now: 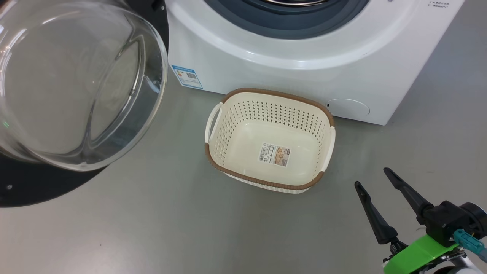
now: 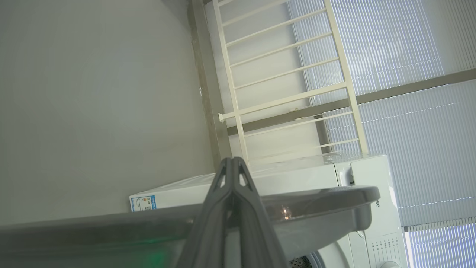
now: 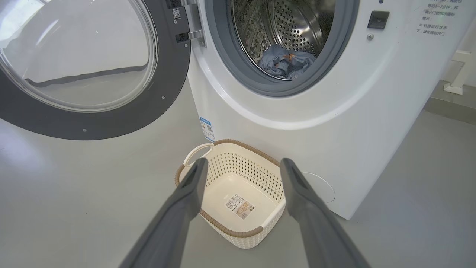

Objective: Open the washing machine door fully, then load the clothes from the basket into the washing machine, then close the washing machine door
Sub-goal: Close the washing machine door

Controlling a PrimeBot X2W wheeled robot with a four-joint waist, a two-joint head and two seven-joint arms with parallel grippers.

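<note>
Currently: washing machine door (image 1: 23, 190) wide open, 9 o'clock; clothes (image 3: 284, 64) in drum; basket (image 1: 274, 95) empty, 6 o'clock of washing machine (image 1: 304, 76). L claw (image 2: 232, 160) pinched closed, empty, at door edge; R claw (image 1: 372, 177) spread wide, empty. Risk: closing push slips off glossy rim, door left ajar.

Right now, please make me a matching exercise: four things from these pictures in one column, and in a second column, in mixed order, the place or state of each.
Column 1
1. basket
2. clothes
3. washing machine door
4. right hand

Column 2
A. inside the drum
B. fingers apart, holding nothing
C. empty, on the floor
D. swung open

Right pairs: 1-C, 2-A, 3-D, 4-B
</note>
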